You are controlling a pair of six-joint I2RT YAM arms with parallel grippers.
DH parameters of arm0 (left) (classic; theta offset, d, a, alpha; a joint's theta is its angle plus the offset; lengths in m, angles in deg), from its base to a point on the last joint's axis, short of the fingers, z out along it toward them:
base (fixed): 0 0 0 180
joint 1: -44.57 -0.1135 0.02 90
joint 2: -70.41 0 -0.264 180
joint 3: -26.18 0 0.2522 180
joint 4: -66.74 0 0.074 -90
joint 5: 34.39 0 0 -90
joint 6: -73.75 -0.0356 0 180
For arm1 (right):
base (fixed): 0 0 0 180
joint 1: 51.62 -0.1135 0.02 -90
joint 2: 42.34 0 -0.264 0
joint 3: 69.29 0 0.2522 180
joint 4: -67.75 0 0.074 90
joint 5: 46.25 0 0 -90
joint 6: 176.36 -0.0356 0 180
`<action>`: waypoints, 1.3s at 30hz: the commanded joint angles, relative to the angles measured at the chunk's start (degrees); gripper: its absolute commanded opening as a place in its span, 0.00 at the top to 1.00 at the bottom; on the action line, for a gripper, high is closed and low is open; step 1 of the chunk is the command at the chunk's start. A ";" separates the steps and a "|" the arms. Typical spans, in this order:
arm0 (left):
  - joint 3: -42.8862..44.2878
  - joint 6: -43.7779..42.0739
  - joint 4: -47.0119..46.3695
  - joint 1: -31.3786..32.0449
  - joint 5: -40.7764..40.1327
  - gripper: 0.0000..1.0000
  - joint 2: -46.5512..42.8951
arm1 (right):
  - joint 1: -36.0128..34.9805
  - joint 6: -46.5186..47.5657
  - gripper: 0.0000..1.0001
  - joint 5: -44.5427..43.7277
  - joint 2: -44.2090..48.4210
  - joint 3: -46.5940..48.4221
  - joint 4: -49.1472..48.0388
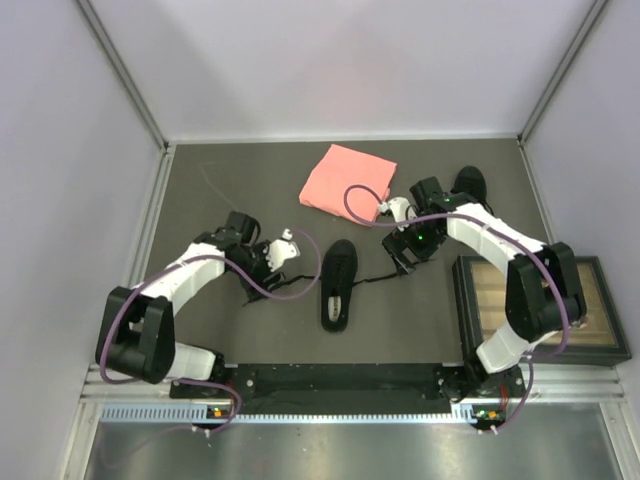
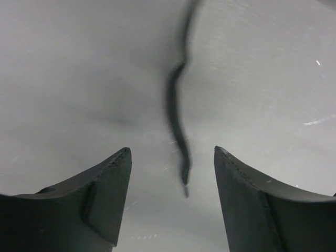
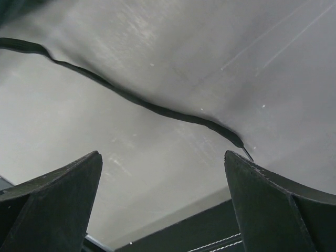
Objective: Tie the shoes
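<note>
One black shoe (image 1: 338, 283) with a pale insole lies mid-table, toe toward the back. Its laces trail out to both sides. The second black shoe (image 1: 470, 183) shows at the back right, partly hidden by my right arm. My left gripper (image 1: 280, 262) is open just left of the shoe; a lace end (image 2: 178, 131) lies on the mat between its open fingers (image 2: 110, 194). My right gripper (image 1: 408, 256) is open right of the shoe; the other lace (image 3: 157, 109) runs across the mat ahead of its fingers (image 3: 273, 205), its tip by the right finger.
A pink folded cloth (image 1: 346, 179) lies at the back centre. A dark-framed wooden tray (image 1: 580, 300) stands at the right. Grey walls close in the dark mat on three sides. A dark box edge (image 3: 199, 231) shows low in the right wrist view.
</note>
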 commanded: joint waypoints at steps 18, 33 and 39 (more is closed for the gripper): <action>-1.81 -3.75 -1.35 5.89 -2.34 1.00 5.11 | 2.73 3.84 0.03 -6.63 -9.21 4.31 -1.26; -0.40 -2.25 0.67 5.90 2.67 1.00 -0.60 | 0.18 4.02 1.00 -2.01 -9.95 3.07 1.61; -0.14 -3.31 3.04 5.90 9.69 1.00 -10.70 | -0.34 -3.18 1.00 23.83 2.11 13.26 6.91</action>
